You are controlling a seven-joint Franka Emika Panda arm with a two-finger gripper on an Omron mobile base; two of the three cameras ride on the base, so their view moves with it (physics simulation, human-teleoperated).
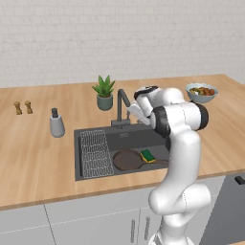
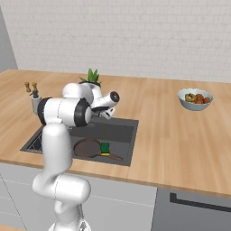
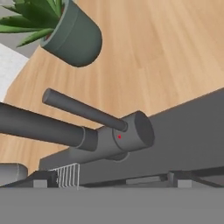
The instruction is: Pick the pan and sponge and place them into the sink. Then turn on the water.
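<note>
1. Gripper (image 1: 137, 111) open, holding nothing, hovering at the faucet (image 1: 122, 103) behind the sink (image 1: 124, 139).
2. Faucet lever (image 3: 83, 109) lies straight ahead of the gripper in the hand view, close; its long axis slants up-left from the faucet body (image 3: 124, 138).
3. Pan (image 1: 128, 159) and sponge (image 1: 147, 155) already in the sink, sponge touching the pan's rim.
4. No water visible; likely next: push the lever.
5. Plant (image 3: 70, 30) beyond on the counter (image 1: 38, 158).
</note>
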